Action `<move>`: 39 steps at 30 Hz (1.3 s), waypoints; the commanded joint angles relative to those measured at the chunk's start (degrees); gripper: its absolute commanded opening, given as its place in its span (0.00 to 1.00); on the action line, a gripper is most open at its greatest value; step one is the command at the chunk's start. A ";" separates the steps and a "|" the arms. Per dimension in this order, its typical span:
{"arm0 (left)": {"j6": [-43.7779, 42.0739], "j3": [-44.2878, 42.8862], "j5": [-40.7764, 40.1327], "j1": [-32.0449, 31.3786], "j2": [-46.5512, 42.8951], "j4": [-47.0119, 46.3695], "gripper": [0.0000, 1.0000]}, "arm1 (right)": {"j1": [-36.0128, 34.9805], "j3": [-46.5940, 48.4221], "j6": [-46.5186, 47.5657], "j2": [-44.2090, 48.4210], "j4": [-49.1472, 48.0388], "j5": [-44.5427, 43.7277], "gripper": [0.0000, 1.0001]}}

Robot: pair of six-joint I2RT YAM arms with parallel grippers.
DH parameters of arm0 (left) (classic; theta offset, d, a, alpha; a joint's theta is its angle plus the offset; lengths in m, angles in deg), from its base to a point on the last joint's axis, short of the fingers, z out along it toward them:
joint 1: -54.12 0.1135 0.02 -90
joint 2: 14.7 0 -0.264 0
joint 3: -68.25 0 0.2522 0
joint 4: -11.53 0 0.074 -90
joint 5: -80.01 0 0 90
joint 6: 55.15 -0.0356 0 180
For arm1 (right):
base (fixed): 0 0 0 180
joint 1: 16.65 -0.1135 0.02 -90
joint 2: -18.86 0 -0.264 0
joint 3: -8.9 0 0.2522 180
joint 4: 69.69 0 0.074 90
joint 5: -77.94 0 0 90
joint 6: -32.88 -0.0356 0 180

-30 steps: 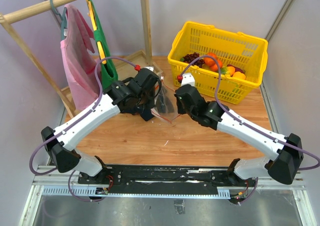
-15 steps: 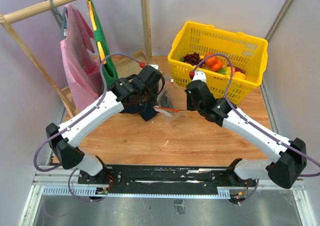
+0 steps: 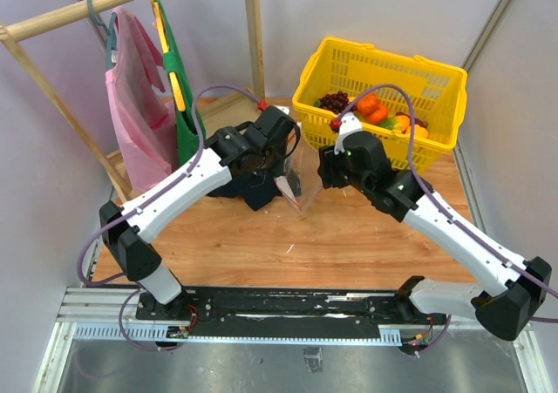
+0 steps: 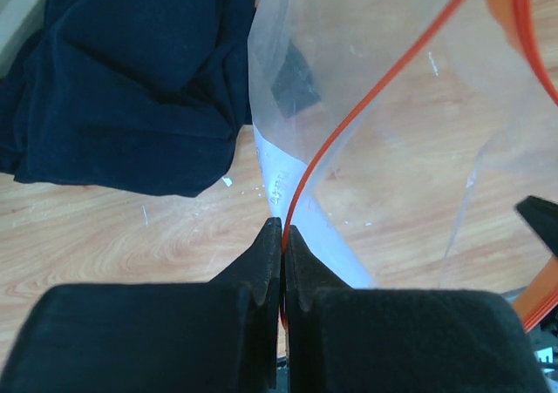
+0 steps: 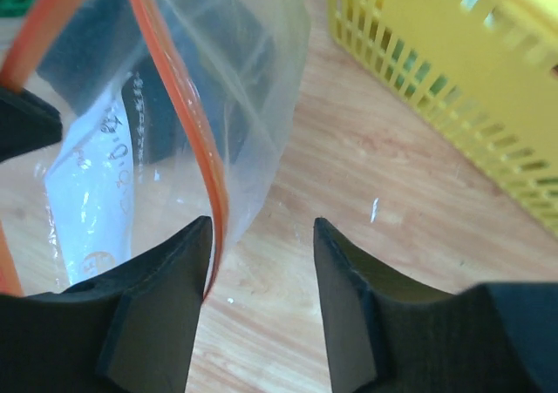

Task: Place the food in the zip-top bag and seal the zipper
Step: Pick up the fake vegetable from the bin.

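In the left wrist view my left gripper point(image 4: 283, 229) is shut on the orange-red zipper point(image 4: 349, 123) of the clear zip-top bag point(image 4: 392, 175), which hangs open above the wooden table. From above, the bag point(image 3: 295, 186) droops in a V between the left gripper point(image 3: 283, 168) and the right gripper point(image 3: 323, 173). My right gripper point(image 5: 261, 223) stands open. The zipper point(image 5: 179, 88) runs down against the inner face of its left finger point(image 5: 170, 271), not pinched. The bag's white label point(image 5: 91, 193) shows through the plastic. The food point(image 3: 373, 107) lies in the yellow basket point(image 3: 436, 69).
A dark blue cloth point(image 4: 131, 79) lies crumpled on the table under the left arm, also seen from above point(image 3: 258, 194). The yellow basket's wall point(image 5: 453, 71) stands just behind the right gripper. Pink point(image 3: 135, 105) and green point(image 3: 179, 88) garments hang from a wooden rack at the back left.
The right gripper has opened and let go of the bag's zipper edge. Both arms have shifted toward the back, and the bag now hangs from the left gripper alone.
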 commanded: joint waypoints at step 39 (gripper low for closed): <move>-13.49 -16.77 -11.46 -0.35 -0.53 7.27 0.00 | 46.48 19.20 10.27 -19.74 26.76 20.90 0.73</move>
